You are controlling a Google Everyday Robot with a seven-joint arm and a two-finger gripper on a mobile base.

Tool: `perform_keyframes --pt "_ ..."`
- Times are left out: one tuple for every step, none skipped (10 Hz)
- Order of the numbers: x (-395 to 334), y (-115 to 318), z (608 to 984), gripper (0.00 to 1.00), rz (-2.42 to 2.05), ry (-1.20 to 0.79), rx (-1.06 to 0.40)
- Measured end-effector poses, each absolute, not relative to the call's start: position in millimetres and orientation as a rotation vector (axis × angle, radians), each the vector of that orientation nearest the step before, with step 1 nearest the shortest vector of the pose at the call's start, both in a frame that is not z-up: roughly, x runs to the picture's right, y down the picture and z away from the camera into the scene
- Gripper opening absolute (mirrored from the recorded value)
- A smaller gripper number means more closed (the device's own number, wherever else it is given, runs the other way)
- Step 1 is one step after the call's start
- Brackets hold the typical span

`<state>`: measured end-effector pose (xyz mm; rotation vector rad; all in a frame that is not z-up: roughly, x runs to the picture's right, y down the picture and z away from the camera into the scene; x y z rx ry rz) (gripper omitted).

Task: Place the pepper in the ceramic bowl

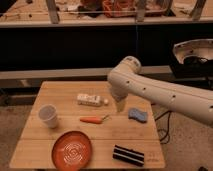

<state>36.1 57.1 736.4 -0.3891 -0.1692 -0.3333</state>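
You had the gripper (120, 105) hanging point-down over the counter (60, 92), between the white bottle (90, 99) and the blue sponge (137, 115), its fingers apart with nothing between them. The pepper (92, 119) lay flat on the wood near the middle, just in front and to the left of the gripper, its green stem turned toward the sponge side; the translucent cup (48, 115) stood further left. The ceramic bowl (59, 148) sat empty at the front left corner, near the pepper but apart from it. You could expect the pepper to be light, fairly stiff and smooth-skinned, and, being slim and tapered, apt to roll or squirt out of a careless pinch. Your best hold was probably across the thicker part of the body, fingers square to its length, not on the thin stem. Since the bowl was shallow and ceramic, a low release looked wiser than a drop.
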Motion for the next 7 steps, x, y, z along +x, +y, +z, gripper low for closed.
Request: perform_keyframes --pt "25 58 739 0.80 -0.340 -0.178 -0.385" --pt "22 60 742 0.80 -0.344 -0.183 -0.381" --pt "20 63 744 0.80 -0.347 -0.190 -0.377" --pt "19 65 746 0.80 -0.347 -0.196 -0.377" --pt "15 71 751 0.80 -0.346 -0.208 -0.384" --pt "7 77 753 0.80 -0.348 -0.222 -0.389" --pt "0 82 754 0.80 -0.351 -0.234 -0.393"
